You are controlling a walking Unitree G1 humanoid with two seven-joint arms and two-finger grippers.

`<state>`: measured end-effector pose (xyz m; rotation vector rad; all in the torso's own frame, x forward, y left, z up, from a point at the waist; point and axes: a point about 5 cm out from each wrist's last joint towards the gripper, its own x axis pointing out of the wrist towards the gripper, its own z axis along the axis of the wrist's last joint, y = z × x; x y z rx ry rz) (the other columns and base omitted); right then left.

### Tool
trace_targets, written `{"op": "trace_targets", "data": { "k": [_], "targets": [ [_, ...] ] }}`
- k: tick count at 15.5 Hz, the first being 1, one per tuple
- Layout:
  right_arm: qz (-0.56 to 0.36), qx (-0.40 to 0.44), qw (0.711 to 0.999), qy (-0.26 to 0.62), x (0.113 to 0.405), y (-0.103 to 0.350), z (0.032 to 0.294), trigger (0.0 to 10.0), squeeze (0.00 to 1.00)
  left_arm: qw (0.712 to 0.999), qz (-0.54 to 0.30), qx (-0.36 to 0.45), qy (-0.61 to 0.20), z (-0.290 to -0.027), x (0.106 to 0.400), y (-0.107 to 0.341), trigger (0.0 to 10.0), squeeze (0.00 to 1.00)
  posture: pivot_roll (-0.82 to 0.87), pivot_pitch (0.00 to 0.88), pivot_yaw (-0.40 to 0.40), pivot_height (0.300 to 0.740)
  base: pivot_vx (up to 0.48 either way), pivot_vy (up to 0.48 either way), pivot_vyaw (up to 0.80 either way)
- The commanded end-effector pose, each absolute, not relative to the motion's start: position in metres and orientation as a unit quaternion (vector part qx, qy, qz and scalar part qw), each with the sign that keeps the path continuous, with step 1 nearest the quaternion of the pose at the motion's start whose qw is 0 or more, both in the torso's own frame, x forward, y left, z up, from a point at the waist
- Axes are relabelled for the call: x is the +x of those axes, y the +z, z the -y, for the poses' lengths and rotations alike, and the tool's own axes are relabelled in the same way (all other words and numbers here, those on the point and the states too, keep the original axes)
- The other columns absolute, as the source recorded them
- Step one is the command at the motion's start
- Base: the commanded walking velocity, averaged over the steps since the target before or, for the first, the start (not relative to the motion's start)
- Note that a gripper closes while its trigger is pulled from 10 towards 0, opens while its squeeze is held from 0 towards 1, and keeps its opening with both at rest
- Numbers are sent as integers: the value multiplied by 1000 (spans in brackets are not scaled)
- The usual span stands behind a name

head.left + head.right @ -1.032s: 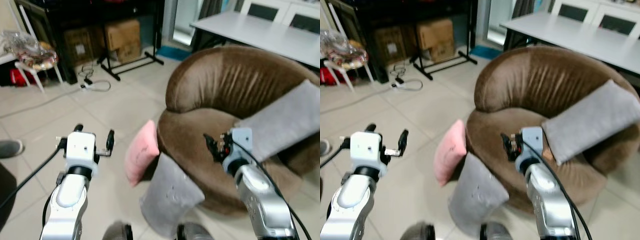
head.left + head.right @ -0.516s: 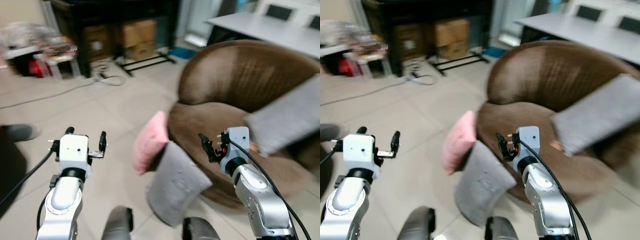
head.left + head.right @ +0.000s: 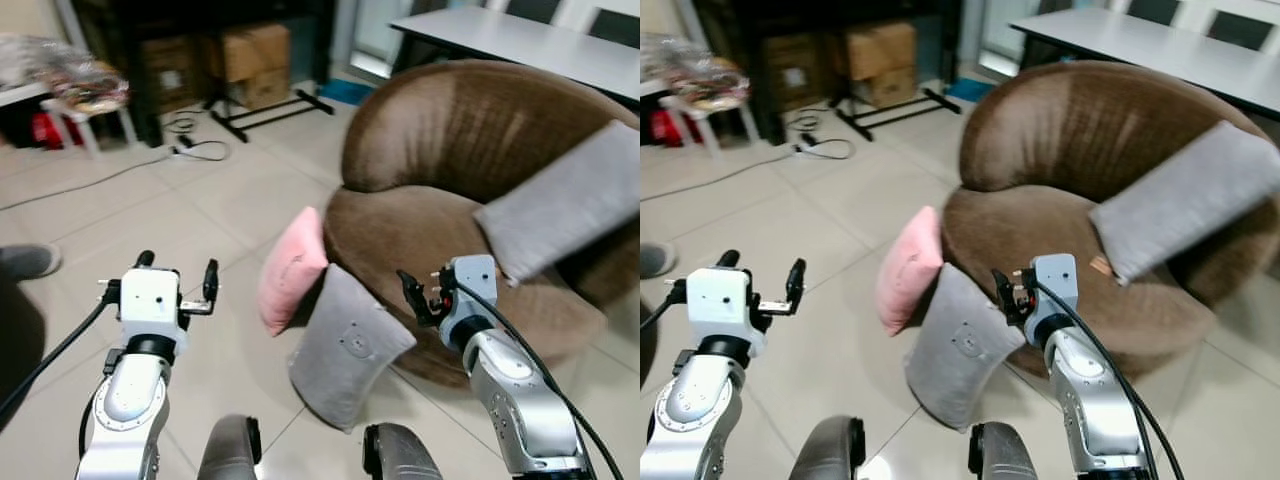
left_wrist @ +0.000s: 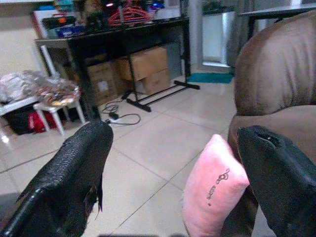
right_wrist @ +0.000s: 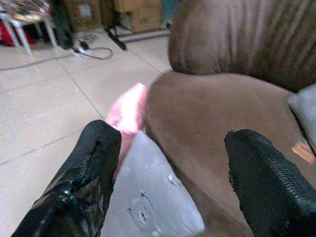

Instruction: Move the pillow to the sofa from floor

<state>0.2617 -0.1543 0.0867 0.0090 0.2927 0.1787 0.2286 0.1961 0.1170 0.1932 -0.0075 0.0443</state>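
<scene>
Tiled floor (image 3: 200, 200) with pink pillow (image 3: 290, 270) against brown sofa (image 3: 470, 180); left claw (image 3: 176, 282), right claw (image 3: 418, 292) both spread, empty.

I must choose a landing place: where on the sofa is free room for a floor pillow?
The brown seat is bare between the backrest and the front edge, left of the grey pillow on the sofa. Crowded: the floor at the front, where the pink pillow and grey floor pillow lean.
</scene>
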Motion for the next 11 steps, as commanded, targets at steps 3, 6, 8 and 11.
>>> {"op": "trace_targets", "data": {
  "k": [3, 6, 8, 11],
  "targets": [
    [-141, -5, 987, 83, 265, 87, 158, 10000, 0, 995, 11, 93, 15, -194, 230, 120, 10000, 518, -82, 0, -55, 656, 275, 0, 0],
    [-141, -5, 987, 83, 266, 87, 159, 10000, 0, 996, 11, 92, 15, -194, 230, 120, 10000, 518, -82, 0, -55, 656, 276, 0, 0],
    [-140, -4, 987, 83, 266, 87, 159, 10000, 0, 996, 11, 92, 14, -194, 230, 120, 10000, 522, -82, 0, -56, 656, 274, 0, 0],
    [-135, -10, 987, 88, 266, 87, 159, 10000, 0, 996, 10, 92, 14, -194, 230, 119, 10000, 522, -80, 0, -58, 656, 274, 0, 0]
  ]
}}
